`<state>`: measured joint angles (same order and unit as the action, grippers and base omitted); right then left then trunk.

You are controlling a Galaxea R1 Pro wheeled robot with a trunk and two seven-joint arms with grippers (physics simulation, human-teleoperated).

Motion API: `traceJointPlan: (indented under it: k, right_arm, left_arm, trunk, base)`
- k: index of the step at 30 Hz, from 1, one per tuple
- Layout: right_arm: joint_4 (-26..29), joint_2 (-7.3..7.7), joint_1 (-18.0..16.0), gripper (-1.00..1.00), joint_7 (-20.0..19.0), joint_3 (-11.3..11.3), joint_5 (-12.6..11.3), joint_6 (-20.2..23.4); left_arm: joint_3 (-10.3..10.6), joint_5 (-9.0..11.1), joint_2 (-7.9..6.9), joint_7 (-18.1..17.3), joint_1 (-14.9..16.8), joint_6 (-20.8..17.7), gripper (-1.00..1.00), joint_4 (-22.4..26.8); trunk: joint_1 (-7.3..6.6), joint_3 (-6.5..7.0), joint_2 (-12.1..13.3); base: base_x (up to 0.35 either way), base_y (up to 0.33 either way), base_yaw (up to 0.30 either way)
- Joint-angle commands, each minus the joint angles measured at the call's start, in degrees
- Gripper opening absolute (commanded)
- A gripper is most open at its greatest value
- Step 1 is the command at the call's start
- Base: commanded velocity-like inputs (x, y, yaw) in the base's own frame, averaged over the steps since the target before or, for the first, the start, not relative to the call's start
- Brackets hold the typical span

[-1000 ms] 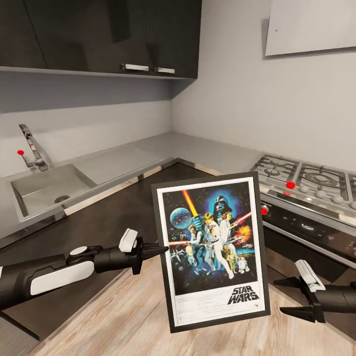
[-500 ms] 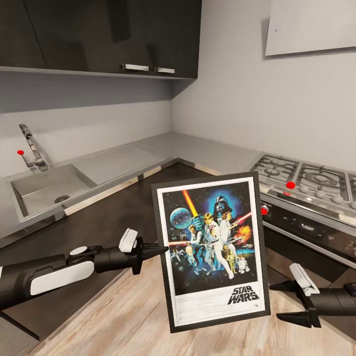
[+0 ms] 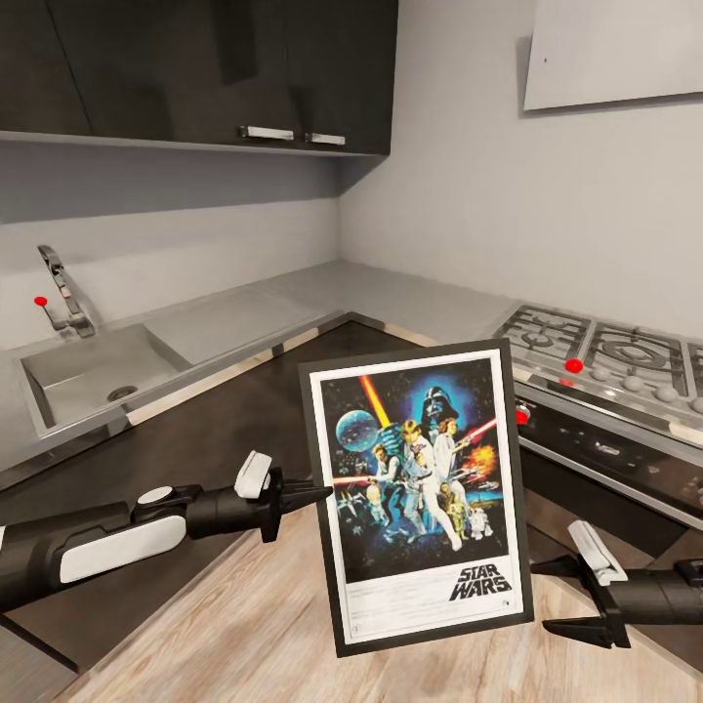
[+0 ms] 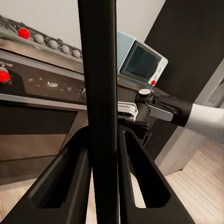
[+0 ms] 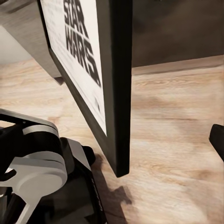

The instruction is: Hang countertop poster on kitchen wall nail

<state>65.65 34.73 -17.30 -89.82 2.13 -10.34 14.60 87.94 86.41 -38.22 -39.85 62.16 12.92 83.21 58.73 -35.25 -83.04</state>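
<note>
Right hand (image 3: 555,598) dropped slightly, drifted toward 9 o'clock, fingers spread, empty, just beside poster (image 3: 418,493) lower right edge. My left hand (image 3: 317,490) clamps left edge; poster upright, long axis vertical, above floor, off desk (image 3: 322,293).

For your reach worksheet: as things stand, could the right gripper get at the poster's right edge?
Probably yes. The right gripper is open beside the poster, just off its lower right corner, with only bare air between them. The left gripper holds the opposite edge, so it does not block that side.
</note>
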Motion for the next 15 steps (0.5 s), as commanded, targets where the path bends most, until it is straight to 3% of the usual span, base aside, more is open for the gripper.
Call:
traceJointPlan:
  k: [1,15]
  right_arm:
    - [0.0,0.01,0.0,1.00,-0.2,0.0,-0.1,0.6]
    - [0.0,-1.23,0.0,1.00,-0.2,0.0,-0.1,0.6]
  left_arm:
    - [0.3,0.3,-0.02,0.0,0.2,0.4,-1.00,0.0]
    - [0.6,0.3,-0.02,0.0,0.2,0.4,-1.00,0.1]
  trunk:
    - [0.00,-0.06,0.0]
    - [0.00,-0.06,0.0]
  base:
    - [0.000,0.000,0.000]
    - [0.000,0.000,0.000]
